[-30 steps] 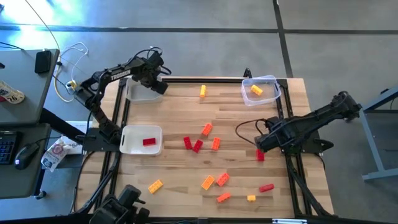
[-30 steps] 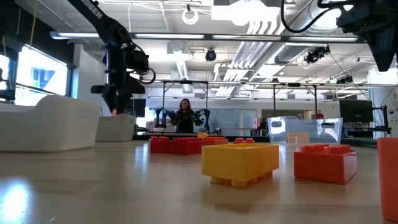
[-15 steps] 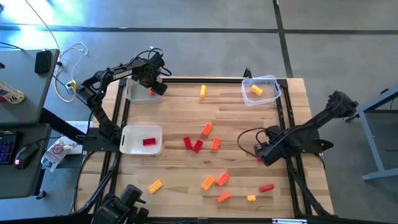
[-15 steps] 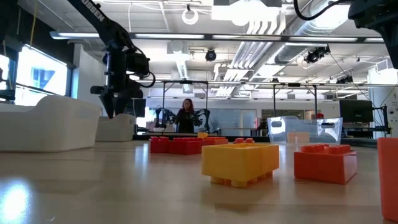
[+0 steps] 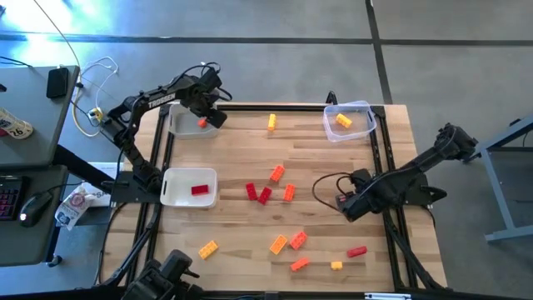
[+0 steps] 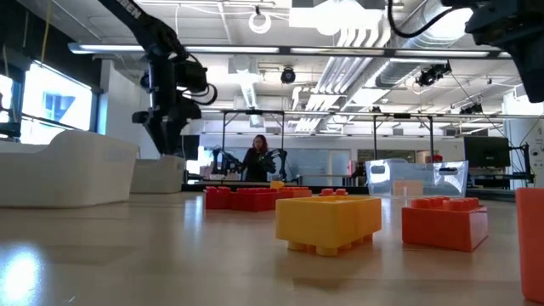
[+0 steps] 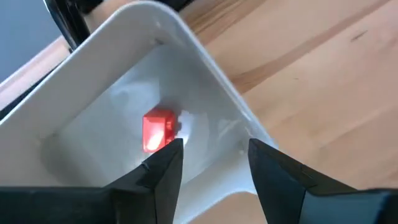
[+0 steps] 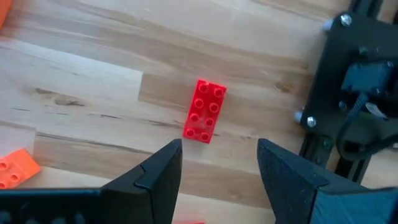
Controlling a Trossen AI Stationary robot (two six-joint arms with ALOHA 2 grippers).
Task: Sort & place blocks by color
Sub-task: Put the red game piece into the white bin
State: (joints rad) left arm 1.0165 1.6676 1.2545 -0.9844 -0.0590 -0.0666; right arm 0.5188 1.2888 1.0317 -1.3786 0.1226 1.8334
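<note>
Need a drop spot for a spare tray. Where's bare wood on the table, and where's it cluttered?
Free: the strip between the far white tray and the clear tub, apart from one yellow block; also the near-left wood around the lone yellow block. Crowded: the centre cluster and the near-right group. The right pincer hangs over the right edge.

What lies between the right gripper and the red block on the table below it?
Nothing. In the right wrist view the right gripper hangs open over the red block, with only bare wooden table showing between them.
</note>
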